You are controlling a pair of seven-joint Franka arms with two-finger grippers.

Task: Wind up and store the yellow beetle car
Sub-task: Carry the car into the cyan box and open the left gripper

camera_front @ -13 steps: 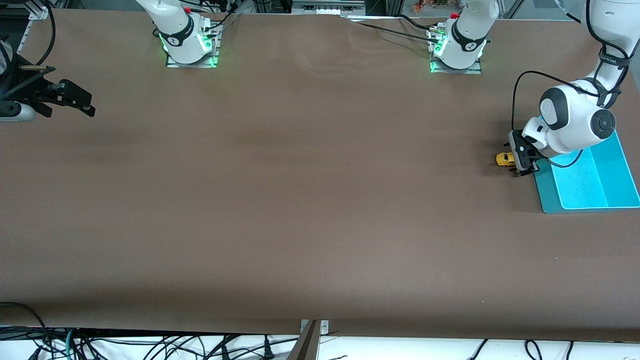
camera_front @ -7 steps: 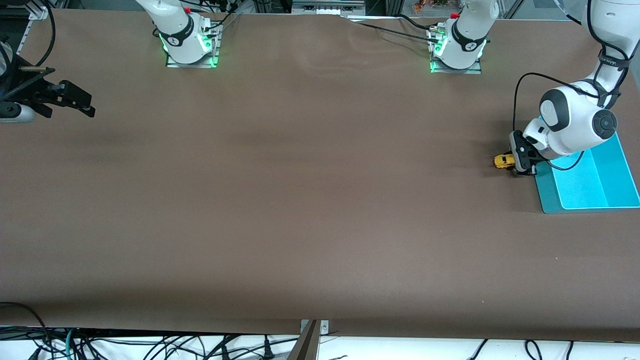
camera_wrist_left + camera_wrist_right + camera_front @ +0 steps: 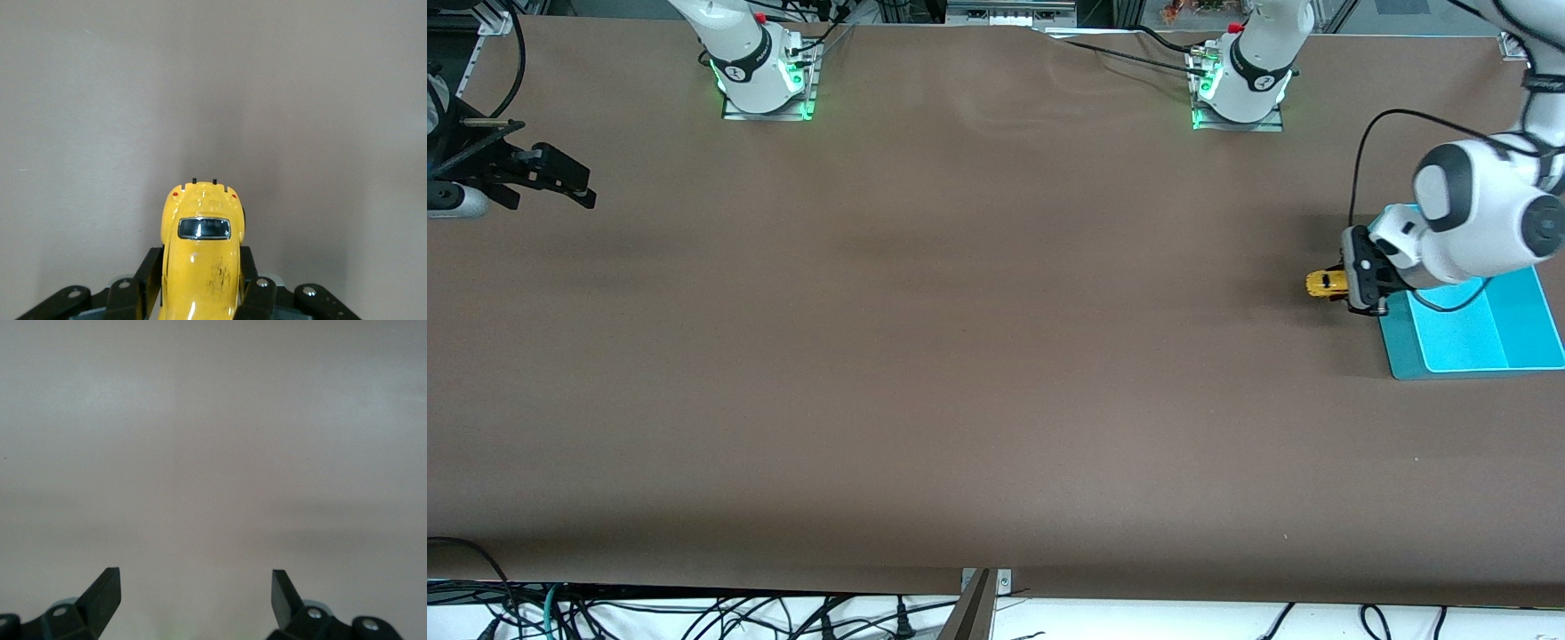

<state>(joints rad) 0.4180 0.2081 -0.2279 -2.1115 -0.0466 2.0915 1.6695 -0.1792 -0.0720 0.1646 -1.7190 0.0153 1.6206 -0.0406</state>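
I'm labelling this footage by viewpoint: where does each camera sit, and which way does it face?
Front view: high across the table, facing both bases; shows both arms, the left tool shut on the yellow beetle car beside the blue tray.
Left wrist view: on that wrist, looking along its tool; shares the car with the front view.
Right wrist view: open right tool over bare table.

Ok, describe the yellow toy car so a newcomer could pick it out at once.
Start at the turquoise tray at the left arm's end of the brown table. Just beside its edge, toward the right arm's end, the left gripper is shut on the yellow beetle car. It is tiny, rounded and the only bright yellow thing there.
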